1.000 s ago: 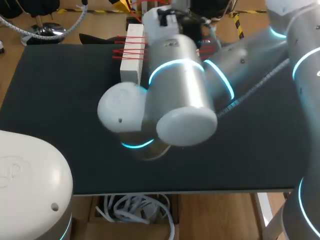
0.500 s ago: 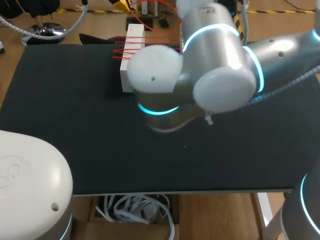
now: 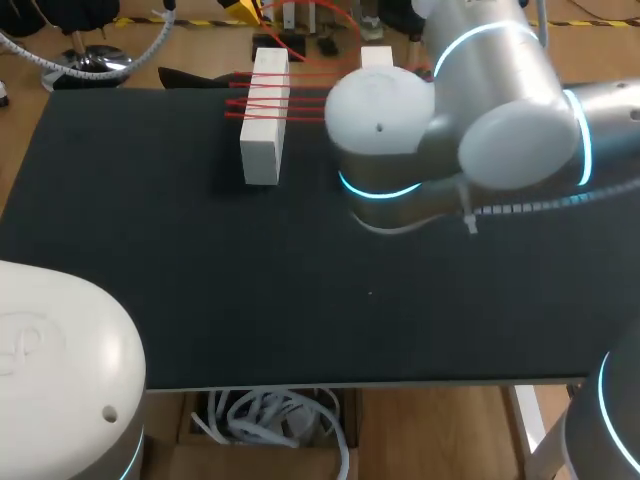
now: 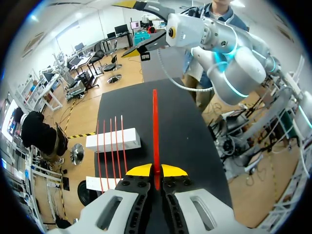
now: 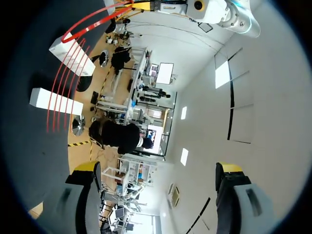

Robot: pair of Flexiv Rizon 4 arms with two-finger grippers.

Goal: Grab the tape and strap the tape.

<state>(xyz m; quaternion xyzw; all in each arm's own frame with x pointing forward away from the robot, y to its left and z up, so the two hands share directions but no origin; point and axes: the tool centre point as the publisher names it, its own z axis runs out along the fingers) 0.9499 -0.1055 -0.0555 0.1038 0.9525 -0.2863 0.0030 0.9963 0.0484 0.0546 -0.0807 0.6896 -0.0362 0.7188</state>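
Tape point(image 4: 155, 122), long axis straight ahead of left gripper point(image 4: 156, 171) (tight in its grip)

red tape point(image 3: 290, 100) across white block point(image 3: 261, 150), right arm point(image 3: 470, 110) nearby

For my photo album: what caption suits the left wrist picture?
Left gripper pinches red tape stretched ahead over the black table, beside two tape-wound white blocks.
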